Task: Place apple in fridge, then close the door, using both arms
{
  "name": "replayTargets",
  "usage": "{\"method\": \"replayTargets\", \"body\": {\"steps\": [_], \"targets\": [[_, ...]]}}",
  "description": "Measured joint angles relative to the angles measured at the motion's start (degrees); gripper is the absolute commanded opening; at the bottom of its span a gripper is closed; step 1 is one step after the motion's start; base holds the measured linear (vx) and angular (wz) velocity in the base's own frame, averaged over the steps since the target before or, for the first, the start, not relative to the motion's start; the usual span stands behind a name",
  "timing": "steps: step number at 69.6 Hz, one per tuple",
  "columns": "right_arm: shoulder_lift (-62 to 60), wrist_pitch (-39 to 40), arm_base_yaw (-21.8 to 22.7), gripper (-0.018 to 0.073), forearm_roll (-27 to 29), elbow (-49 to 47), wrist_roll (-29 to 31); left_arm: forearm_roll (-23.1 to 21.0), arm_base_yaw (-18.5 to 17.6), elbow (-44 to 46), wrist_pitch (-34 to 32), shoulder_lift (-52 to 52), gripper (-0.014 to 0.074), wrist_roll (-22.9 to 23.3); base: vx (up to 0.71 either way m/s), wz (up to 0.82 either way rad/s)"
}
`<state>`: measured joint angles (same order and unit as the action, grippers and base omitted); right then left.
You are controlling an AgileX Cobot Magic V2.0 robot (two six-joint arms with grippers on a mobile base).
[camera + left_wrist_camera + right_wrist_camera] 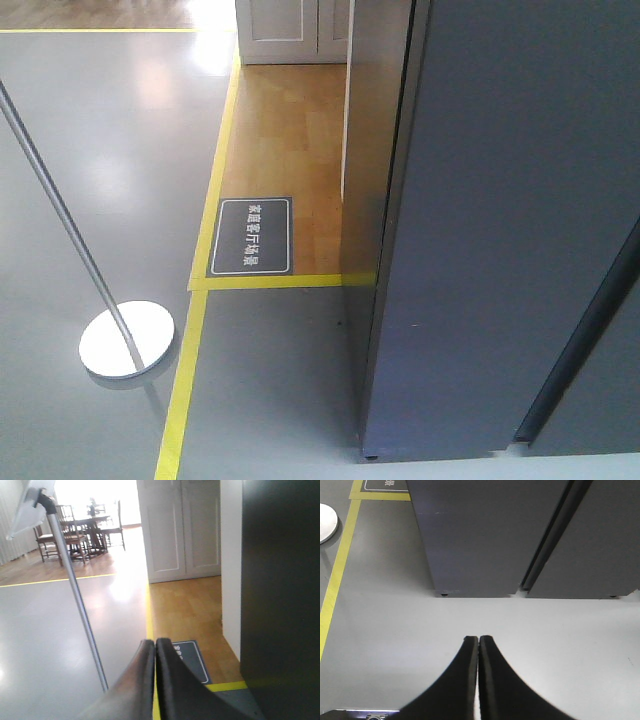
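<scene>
Both pincers were clenched on nothing — left gripper [155, 647] pointed past the fridge [280, 595] toward the floor sign [192, 660], right gripper [478, 642] low over grey floor facing the door [485, 535]. No apple anywhere — couldn't tell where it was. The door looked shut, so probably finished, though nothing confirmed it.

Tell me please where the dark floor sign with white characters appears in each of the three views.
Front view: the floor sign lies left of centre on the wood floor, inside the yellow tape corner.
Left wrist view: at bottom centre, partly hidden behind the shut left gripper.
Right wrist view: only its lower edge shows at the top left.
Shared landmark: the yellow tape.
</scene>
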<state>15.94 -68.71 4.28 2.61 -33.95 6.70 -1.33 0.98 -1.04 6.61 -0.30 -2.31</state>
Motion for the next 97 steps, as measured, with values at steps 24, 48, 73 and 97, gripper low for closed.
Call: {"method": "replayTargets", "body": {"steps": [24, 48, 73, 97], "targets": [[0.0, 0.0, 0.0, -0.0003, 0.0, 0.0, 0.0, 0.0, -0.5, -0.2, -0.2, -0.3, -0.0006, 1.6, 0.00, 0.00], [0.0, 0.0, 0.0, -0.0003, 0.0, 0.0, 0.0, 0.1, -2.1, -0.3, 1.7, -0.3, -0.0006, 2.3, 0.00, 0.00], [0.0, 0.0, 0.0, -0.0003, 0.0, 0.0, 0.0, 1.3, -3.3, -0.3, 1.8, -0.3, -0.0006, 2.9, 0.00, 0.00], [0.0, 0.0, 0.0, -0.0003, 0.0, 0.0, 0.0, 1.3, -3.6, -0.3, -3.7, -0.3, -0.0006, 3.0, 0.00, 0.00]]}}
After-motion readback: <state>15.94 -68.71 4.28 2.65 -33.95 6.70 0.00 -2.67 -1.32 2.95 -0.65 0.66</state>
